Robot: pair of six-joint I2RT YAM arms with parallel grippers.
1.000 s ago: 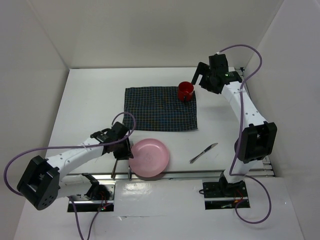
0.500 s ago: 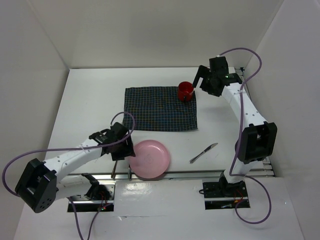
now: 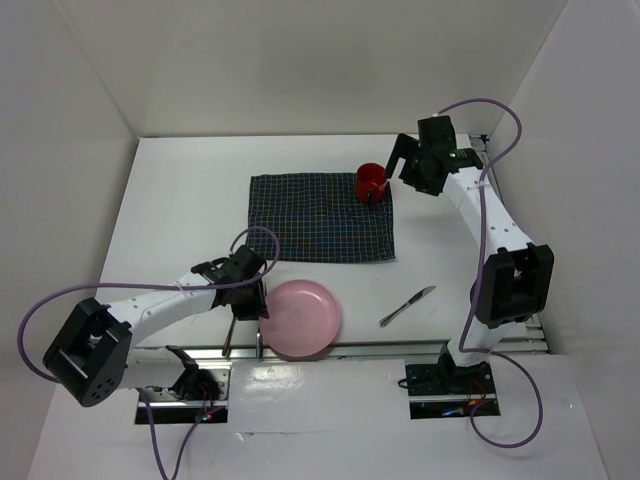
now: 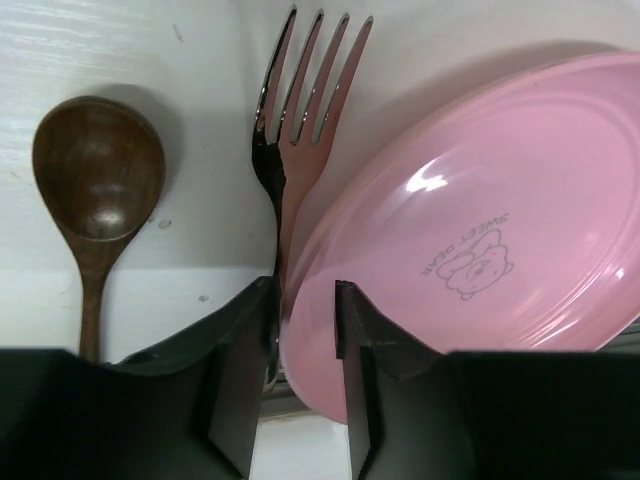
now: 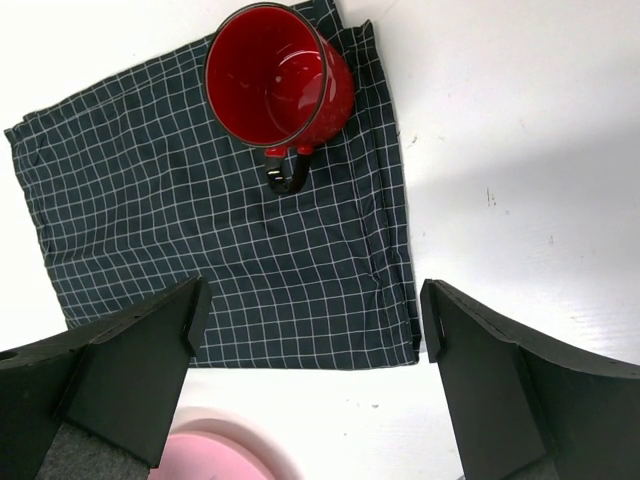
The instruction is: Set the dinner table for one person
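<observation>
The white dinner table (image 3: 180, 200) carries a dark checked placemat (image 3: 320, 218) with a red mug (image 3: 371, 182) on its far right corner. A pink plate (image 3: 302, 318) lies at the near edge. My left gripper (image 3: 250, 300) is at the plate's left rim. In the left wrist view the jaws (image 4: 305, 310) stand narrow, closing on the plate (image 4: 470, 230) rim, with the fork (image 4: 300, 120) handle against the left finger. My right gripper (image 3: 400, 160) hovers open and empty just right of the mug. Its wrist view (image 5: 310, 320) shows the mug (image 5: 278, 80) and the placemat (image 5: 200, 250) below.
A wooden spoon (image 4: 98, 180) lies left of the fork by the near rail. A table knife (image 3: 407, 306) lies on the table right of the plate. White walls stand on three sides, and the arm bases sit beyond the near rail.
My left gripper has slid right and closed in on the plate's left rim, and the plate has shifted slightly right. My right gripper has barely moved beside the mug.
</observation>
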